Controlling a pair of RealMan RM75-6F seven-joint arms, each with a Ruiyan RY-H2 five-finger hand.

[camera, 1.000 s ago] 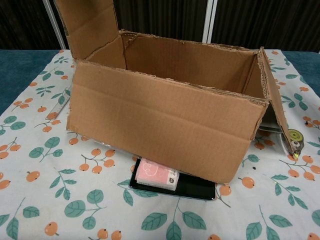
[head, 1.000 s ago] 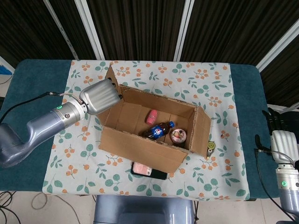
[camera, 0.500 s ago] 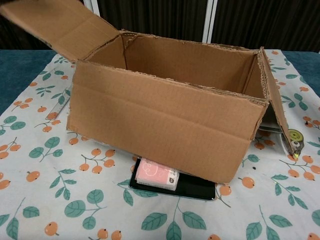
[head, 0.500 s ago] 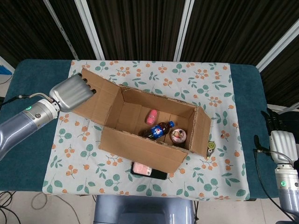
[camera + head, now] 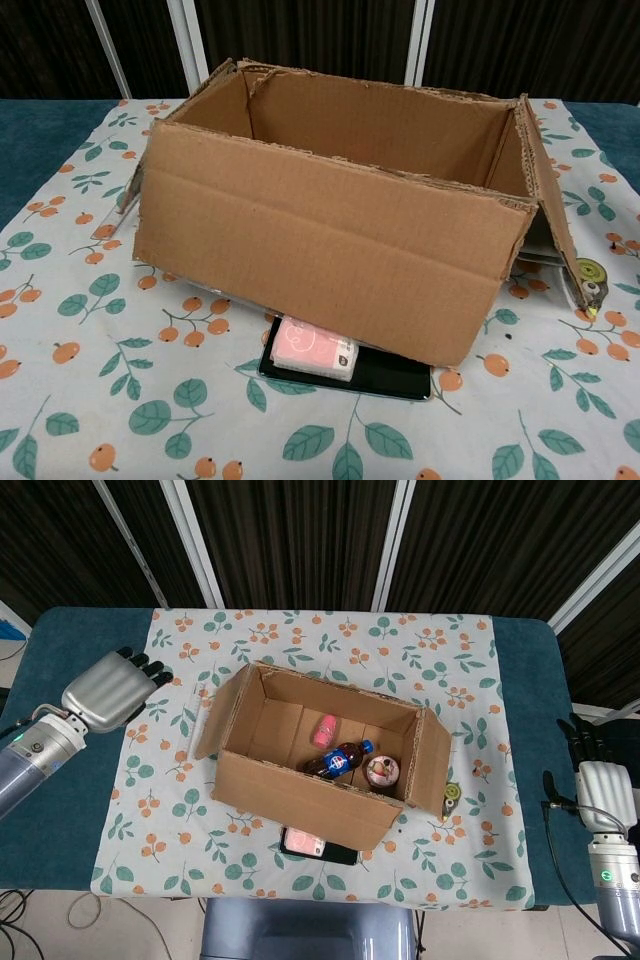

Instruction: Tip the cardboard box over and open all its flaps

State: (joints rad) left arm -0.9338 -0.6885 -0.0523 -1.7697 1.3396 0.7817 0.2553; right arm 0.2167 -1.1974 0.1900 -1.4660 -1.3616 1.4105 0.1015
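Observation:
The cardboard box (image 5: 320, 765) stands upright in the middle of the table with its top open. Its left end flap (image 5: 213, 715) hangs down outside and its right end flap (image 5: 436, 763) slopes out to the right. A pink packet (image 5: 324, 730), a cola bottle (image 5: 340, 760) and a round pink-lidded tub (image 5: 381, 771) lie inside. In the chest view the box (image 5: 330, 240) fills the frame, and no hand shows there. My left hand (image 5: 108, 688) hovers left of the box, apart from it, fingers spread and holding nothing. My right hand (image 5: 596, 768) stays at the far right edge, holding nothing.
A black tray (image 5: 392, 374) with a pink pack (image 5: 315, 348) pokes out from under the box's front. A small tape measure (image 5: 452, 795) lies by the right flap. A ruler (image 5: 115, 215) lies left of the box. The floral cloth (image 5: 160, 820) covers the table.
The left flap swung from upright outward and down against the box's side. My left hand let it go and moved left, away from the box. The right hand stayed put.

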